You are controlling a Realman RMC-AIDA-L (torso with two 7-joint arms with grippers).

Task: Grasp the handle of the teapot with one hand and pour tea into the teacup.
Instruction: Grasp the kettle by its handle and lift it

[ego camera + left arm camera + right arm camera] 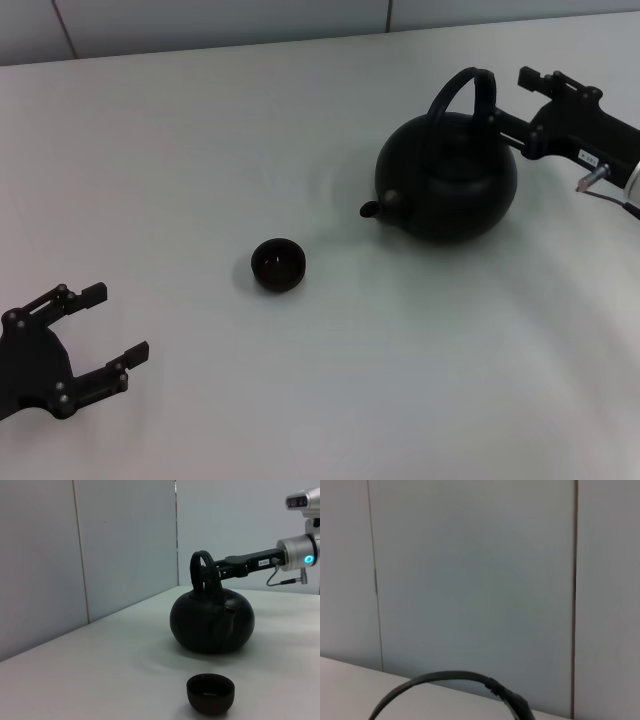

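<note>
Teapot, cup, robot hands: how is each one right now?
teapot: upright on the table, lid on.
handle: standing up, right gripper reaching around it.
teacup: upright, alone, in front of the spout.
left gripper: open, empty, parked.

Right wrist view: mostly the grey wall panels [470, 580], with two dark vertical seams (one thin, one heavier). The black arched handle [451, 678] curves just in front of the wall's base, only its upper arc in frame, thickening toward one end. A strip of the white table [345, 690] shows below the wall, beside and under the handle's arc. Pot body out of frame.
</note>
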